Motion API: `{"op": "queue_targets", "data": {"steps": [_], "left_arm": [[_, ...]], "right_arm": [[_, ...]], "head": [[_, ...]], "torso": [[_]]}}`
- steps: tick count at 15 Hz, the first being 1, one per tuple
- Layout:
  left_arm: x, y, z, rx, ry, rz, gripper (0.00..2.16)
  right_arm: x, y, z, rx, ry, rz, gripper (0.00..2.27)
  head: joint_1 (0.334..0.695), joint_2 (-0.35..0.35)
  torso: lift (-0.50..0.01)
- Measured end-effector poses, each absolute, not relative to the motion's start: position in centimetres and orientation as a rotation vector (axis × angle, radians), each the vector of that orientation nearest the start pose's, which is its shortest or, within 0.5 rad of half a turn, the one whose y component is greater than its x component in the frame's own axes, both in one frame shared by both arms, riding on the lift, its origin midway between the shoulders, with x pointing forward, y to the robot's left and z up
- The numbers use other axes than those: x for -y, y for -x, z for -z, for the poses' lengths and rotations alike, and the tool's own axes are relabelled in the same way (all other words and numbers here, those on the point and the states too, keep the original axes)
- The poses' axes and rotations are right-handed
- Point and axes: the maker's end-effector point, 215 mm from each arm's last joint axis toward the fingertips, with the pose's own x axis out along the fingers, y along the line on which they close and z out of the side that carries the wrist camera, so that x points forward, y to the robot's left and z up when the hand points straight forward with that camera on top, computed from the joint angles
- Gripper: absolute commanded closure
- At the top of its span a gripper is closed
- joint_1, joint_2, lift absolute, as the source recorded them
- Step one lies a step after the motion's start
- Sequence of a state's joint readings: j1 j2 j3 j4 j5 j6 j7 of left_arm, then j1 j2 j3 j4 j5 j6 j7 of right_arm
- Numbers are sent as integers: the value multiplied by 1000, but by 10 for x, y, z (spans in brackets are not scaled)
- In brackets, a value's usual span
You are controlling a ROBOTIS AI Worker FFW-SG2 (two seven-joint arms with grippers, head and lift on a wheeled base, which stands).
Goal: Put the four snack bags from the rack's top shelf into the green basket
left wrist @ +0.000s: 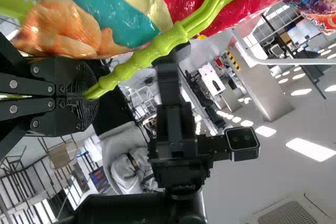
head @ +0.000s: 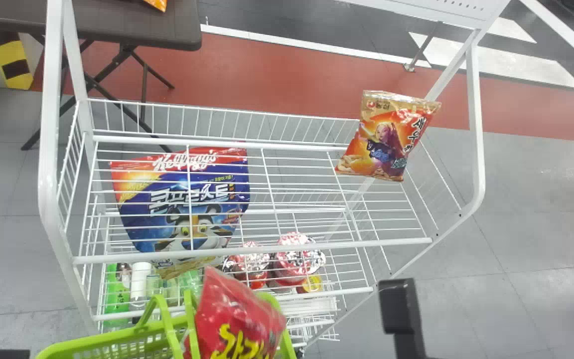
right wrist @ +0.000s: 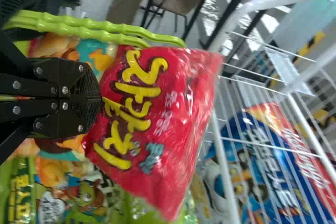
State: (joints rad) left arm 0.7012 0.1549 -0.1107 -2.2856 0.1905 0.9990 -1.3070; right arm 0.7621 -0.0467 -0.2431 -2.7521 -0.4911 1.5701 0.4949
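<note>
My right gripper, whose black mount [head: 397, 306] shows in the head view, is shut on the red snack bag [head: 237, 316]; in the right wrist view the gripper [right wrist: 100, 98] pinches the bag's edge [right wrist: 157, 108]. That bag hangs over the green basket [head: 102, 344], beside its handles. At the head view's bottom left is a black part of my left gripper [head: 6, 354]. In the left wrist view this gripper [left wrist: 88, 97] is shut on the basket handle [left wrist: 152, 51]. Colourful bags [right wrist: 58, 174] lie in the basket. An orange snack bag [head: 386, 137] stands at the top shelf's right end.
The white wire rack [head: 252, 252] stands in front. A blue cereal bag [head: 187, 199] shows through its wires at the left, with red-lidded cups [head: 294, 254] and bottles [head: 140, 279] lower down. A dark folding table [head: 132, 25] stands behind.
</note>
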Motion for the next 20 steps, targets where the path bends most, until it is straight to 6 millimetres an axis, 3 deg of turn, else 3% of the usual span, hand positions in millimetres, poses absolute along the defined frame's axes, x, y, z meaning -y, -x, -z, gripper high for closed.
{"op": "queue_targets", "data": {"steps": [6,7,8,9,11,16,18,20], "left_arm": [[10,-124,384,-849,708,1428,1760],[10,-124,383,-849,708,1429,1760],[10,-124,383,-849,708,1430,1760],[10,-124,384,-849,708,1429,1760],[10,-124,383,-849,708,1430,1760],[10,-123,383,-849,711,1433,1760],[10,-123,383,-850,710,1432,1760],[10,-123,383,-849,709,1433,1760]], "right_arm": [[111,-140,451,-1237,-290,-597,1973],[113,-137,458,-1255,-266,-591,1517],[114,-137,461,-1262,-258,-589,319],[115,-137,463,-1265,-253,-585,-2],[121,-139,465,-1265,-238,-565,16],[162,-158,474,-1238,-130,-425,49],[170,-188,459,-1135,-127,-412,53],[175,-231,433,-974,-141,-413,53]], "head": [[695,-350],[695,-350],[695,-350],[695,-350],[695,-350],[695,-350],[695,-350],[695,-350]], "torso": [[0],[0],[0],[0],[0],[0],[0],[0]]}}
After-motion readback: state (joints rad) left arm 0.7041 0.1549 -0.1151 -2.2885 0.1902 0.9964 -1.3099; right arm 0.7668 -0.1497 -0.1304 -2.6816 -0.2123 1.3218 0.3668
